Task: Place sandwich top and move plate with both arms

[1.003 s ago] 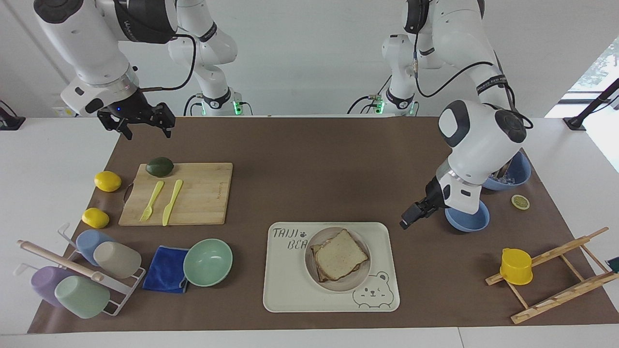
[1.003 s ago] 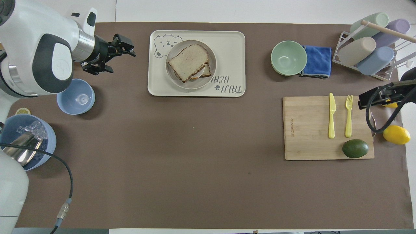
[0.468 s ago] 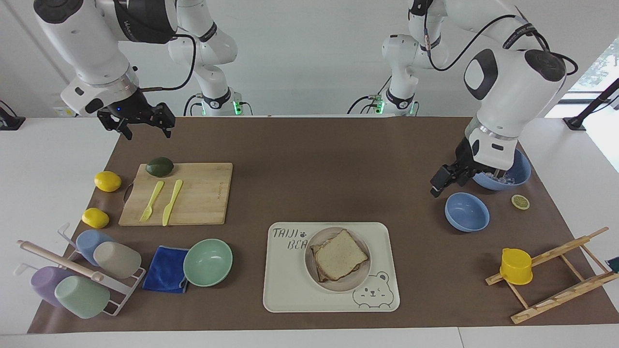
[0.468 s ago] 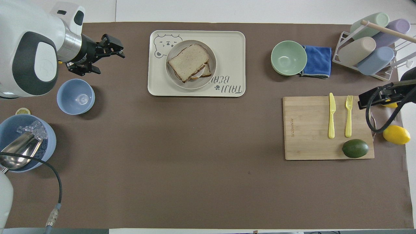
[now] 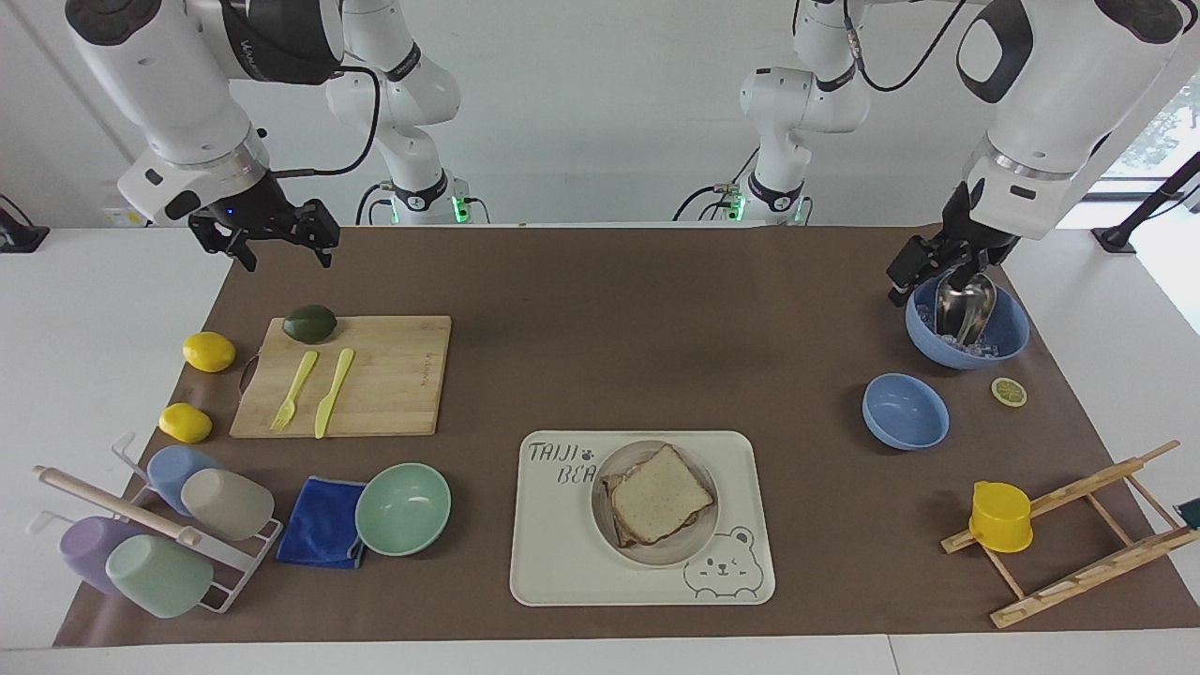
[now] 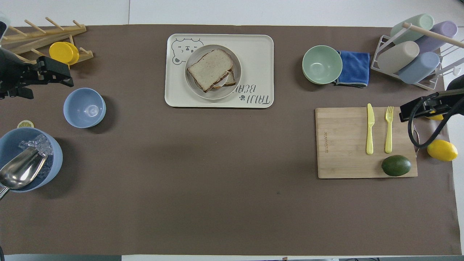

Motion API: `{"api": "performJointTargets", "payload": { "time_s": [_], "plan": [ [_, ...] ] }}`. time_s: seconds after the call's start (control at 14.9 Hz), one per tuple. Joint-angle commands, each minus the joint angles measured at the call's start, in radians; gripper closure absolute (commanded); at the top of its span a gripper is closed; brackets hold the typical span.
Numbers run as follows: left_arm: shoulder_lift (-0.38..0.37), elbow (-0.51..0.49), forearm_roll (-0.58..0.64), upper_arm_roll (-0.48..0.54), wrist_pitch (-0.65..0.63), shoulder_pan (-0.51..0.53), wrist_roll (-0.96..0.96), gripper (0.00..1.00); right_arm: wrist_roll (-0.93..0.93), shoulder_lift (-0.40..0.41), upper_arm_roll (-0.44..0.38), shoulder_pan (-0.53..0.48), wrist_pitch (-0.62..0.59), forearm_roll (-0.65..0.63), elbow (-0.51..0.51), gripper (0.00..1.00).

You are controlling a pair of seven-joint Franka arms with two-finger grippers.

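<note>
The sandwich top point(image 5: 661, 494) lies on a lower slice on the small round plate point(image 5: 656, 559). The plate stands on the cream bear tray, and nothing touches it. Both show in the overhead view: the sandwich top point(image 6: 209, 68) and the plate point(image 6: 214, 96). My left gripper point(image 5: 923, 277) is open and empty, raised near the small blue bowl point(image 5: 970, 337) at the left arm's end; in the overhead view it point(image 6: 41, 82) is beside the small blue bowl. My right gripper point(image 5: 286, 255) is open and empty, and waits above the cutting board's end; it also shows overhead point(image 6: 415, 111).
The cream tray point(image 5: 562, 562) lies at the table's edge farthest from the robots. A small blue bowl point(image 5: 906, 411), lemon slice point(image 5: 1009, 391) and wooden rack with a yellow cup point(image 5: 1000, 516) are at the left arm's end. A mint bowl point(image 5: 403, 508), blue cloth point(image 5: 319, 523), cup rack point(image 5: 150, 525), cutting board point(image 5: 394, 375), avocado point(image 5: 310, 322) and lemons point(image 5: 208, 351) are at the right arm's end.
My left gripper has risen and drawn back from beside the tray to near the small blue bowl. The right arm and the sandwich have not moved.
</note>
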Motion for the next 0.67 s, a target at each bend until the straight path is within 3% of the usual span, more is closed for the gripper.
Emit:
{"api": "performJointTargets", "payload": {
  "time_s": [0.0,0.27,0.47,0.6],
  "plan": [
    [-0.078,-0.027,0.038,-0.001,-0.096,-0.010,0.077,0.00,-0.015,-0.007,0.010,-0.017,-0.001,-0.003,-0.009,0.00],
    [-0.168,-0.069,0.044,-0.042,-0.199,0.012,0.113,0.00,-0.015,-0.007,0.010,-0.017,-0.001,-0.003,-0.009,0.00],
    [-0.185,-0.100,0.042,-0.223,-0.180,0.183,0.137,0.00,-0.017,-0.007,0.010,-0.017,-0.001,-0.003,-0.009,0.00],
    [-0.180,-0.100,0.042,-0.226,-0.127,0.193,0.134,0.00,-0.017,-0.007,0.010,-0.017,-0.001,-0.001,-0.009,0.00]
  ]
}}
